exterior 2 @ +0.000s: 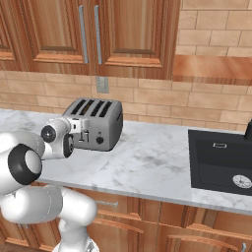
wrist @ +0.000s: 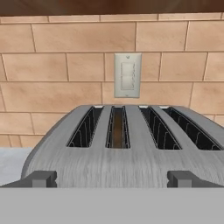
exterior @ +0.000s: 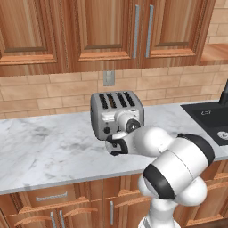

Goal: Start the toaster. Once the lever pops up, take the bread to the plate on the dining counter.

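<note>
**Toaster start: end effector at the front face, lever not yet pressed**

Bench (exterior: 40, 147), marble; carries the toaster (exterior: 116, 109) near the brick wall; risk, a push too high or off the slim lever shoves the whole box back instead of starting it. End effector (wrist: 112, 178), tips spread wide and empty, just before the toaster's upper front edge; one wide tip may catch a knob. Bread (wrist: 117, 129), thin brown slice in the second slot from the left, ahead of and between the tips.
</note>
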